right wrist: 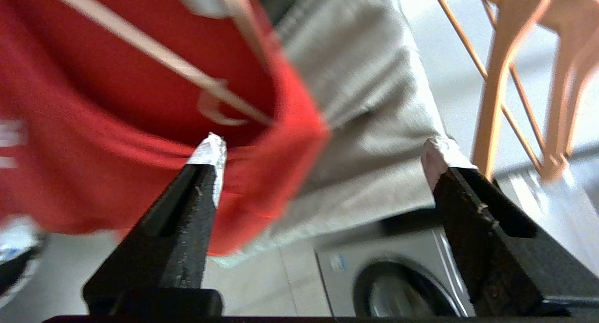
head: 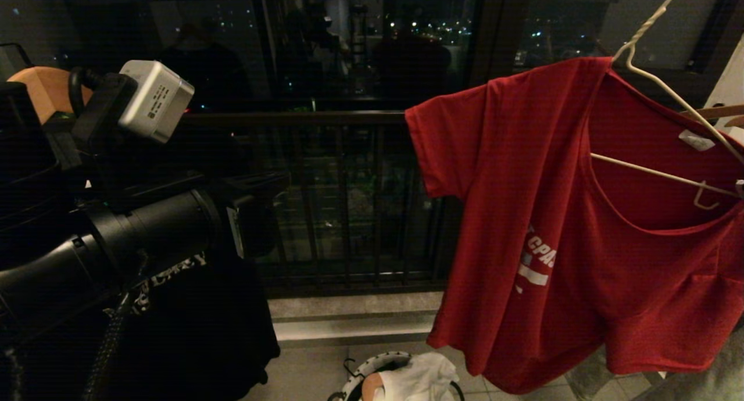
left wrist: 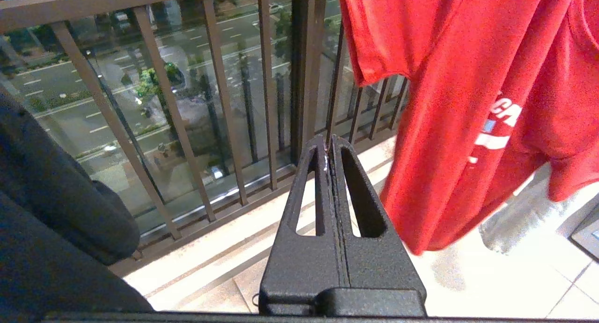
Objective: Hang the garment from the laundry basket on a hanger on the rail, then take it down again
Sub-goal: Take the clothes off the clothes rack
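We saw a pale tiled floor [head: 314,372] by the balcony railing [head: 349,203], and the laundry basket [head: 363,375] sat right on it with white cloth [head: 418,378] inside.

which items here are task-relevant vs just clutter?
Job:
- red T-shirt, draped on the white wire hanger
- laundry basket, on the floor below
- right gripper, open beside the shirt's edge
- left gripper, shut, clear of the shirt

Lying about:
- black T-shirt
- wooden hangers
- white cloth in the basket
- washing machine
- balcony railing
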Available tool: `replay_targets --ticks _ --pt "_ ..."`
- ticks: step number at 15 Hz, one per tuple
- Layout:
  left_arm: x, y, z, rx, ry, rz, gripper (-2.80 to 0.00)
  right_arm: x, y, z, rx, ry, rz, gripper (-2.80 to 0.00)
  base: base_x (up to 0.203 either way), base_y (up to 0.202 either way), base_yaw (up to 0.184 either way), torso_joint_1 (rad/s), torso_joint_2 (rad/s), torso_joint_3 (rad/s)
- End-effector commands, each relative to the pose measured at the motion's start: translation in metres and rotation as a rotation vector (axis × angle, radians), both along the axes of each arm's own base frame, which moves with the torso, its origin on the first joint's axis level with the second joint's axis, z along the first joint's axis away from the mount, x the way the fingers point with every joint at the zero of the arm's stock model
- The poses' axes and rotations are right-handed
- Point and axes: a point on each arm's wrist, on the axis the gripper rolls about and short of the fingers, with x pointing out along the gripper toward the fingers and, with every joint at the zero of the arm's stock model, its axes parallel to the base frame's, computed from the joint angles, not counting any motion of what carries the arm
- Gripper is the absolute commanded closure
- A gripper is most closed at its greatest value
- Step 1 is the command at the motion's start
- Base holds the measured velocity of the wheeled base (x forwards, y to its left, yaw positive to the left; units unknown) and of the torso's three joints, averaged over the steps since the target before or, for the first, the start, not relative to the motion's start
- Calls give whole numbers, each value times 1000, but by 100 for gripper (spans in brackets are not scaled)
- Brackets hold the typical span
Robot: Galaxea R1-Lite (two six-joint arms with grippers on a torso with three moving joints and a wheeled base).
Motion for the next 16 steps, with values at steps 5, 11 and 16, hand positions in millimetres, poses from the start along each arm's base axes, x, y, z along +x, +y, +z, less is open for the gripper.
replay_targets --ticks 5,11,16 --pt "0 0 1 -3 -5 1 0 47 -7 -11 -16 28 -105 -280 0 0 0 0 0 0" --pt "-1 1 2 -6 -9 1 0 56 -8 -14 -19 42 -99 -280 0 0 0 0 0 0" --pt "-1 1 2 -7 -10 1 0 55 -19 -11 -28 44 -154 -280 0 0 0 0 0 0"
